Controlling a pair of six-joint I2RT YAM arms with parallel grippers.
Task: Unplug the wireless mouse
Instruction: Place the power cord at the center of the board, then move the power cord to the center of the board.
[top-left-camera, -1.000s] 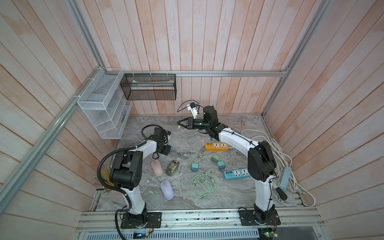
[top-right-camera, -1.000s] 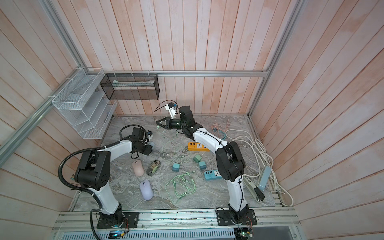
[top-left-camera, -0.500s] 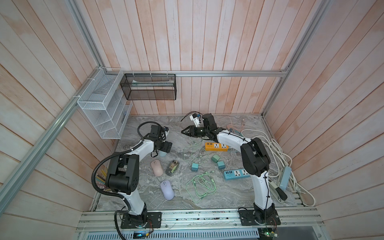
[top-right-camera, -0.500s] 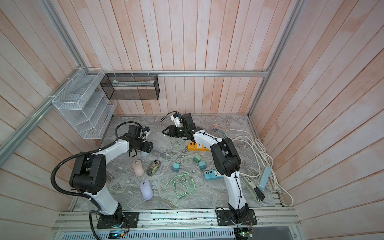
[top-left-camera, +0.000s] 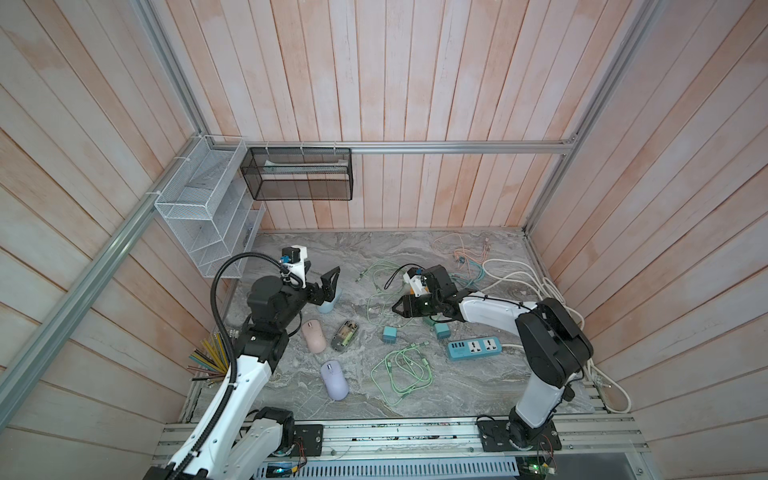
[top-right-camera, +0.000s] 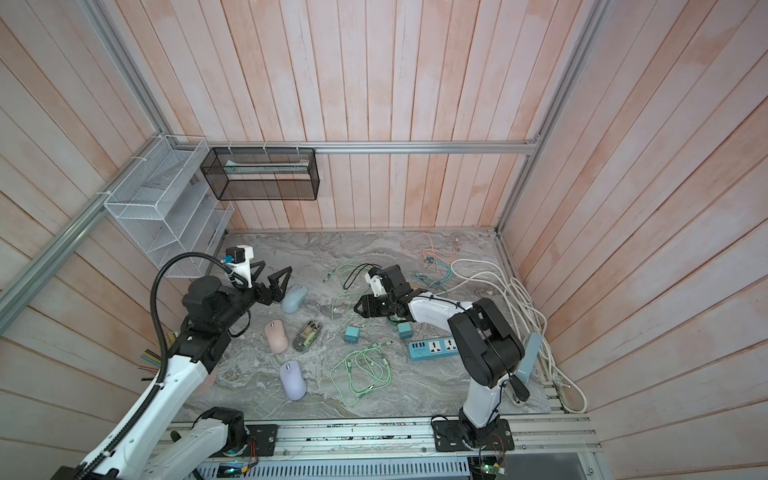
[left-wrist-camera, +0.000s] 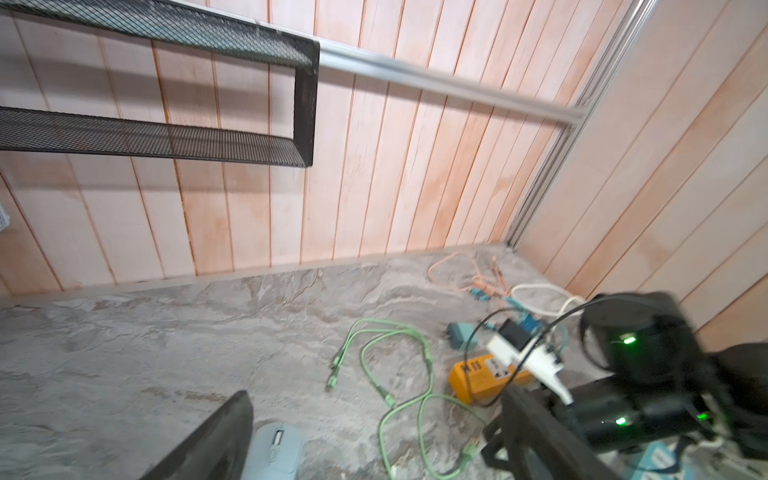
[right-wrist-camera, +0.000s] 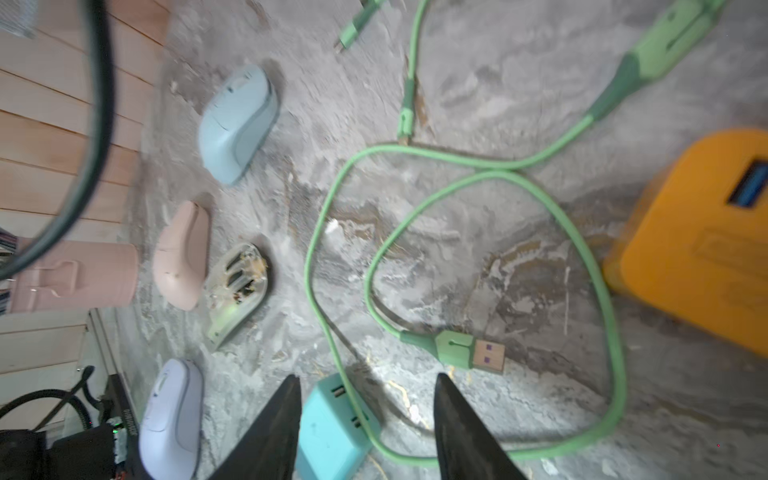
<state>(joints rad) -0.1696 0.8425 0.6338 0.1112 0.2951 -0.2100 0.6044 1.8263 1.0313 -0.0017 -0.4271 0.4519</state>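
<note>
The light blue wireless mouse (top-left-camera: 329, 306) (top-right-camera: 294, 298) lies at the back left of the marble table (top-left-camera: 478, 386). No cable shows attached to it. My left gripper (top-right-camera: 272, 275) hovers open high above the table; the mouse (left-wrist-camera: 274, 451) shows by one finger in my wrist view. A green cable (right-wrist-camera: 415, 153) lies loose, its USB plug (right-wrist-camera: 473, 353) free beside the orange power strip (right-wrist-camera: 698, 245). My right gripper (right-wrist-camera: 368, 378) (top-left-camera: 398, 309) is open and empty above the cable, with a teal charger (right-wrist-camera: 332, 428) below its jaws.
A pink mouse (top-left-camera: 313, 336), a transparent mouse (top-left-camera: 345, 334) and a lavender mouse (top-left-camera: 334, 379) lie in front of the blue one. Another green cable coil (top-left-camera: 405, 374), a blue power strip (top-left-camera: 476, 348) and white cords (top-left-camera: 536, 286) sit further right. Wire racks (top-left-camera: 208, 216) hang on the left wall.
My right gripper has opened and dropped forward toward the table, leaving the green cable lying loose. My left gripper has opened wide and drawn up and back from the blue mouse.
</note>
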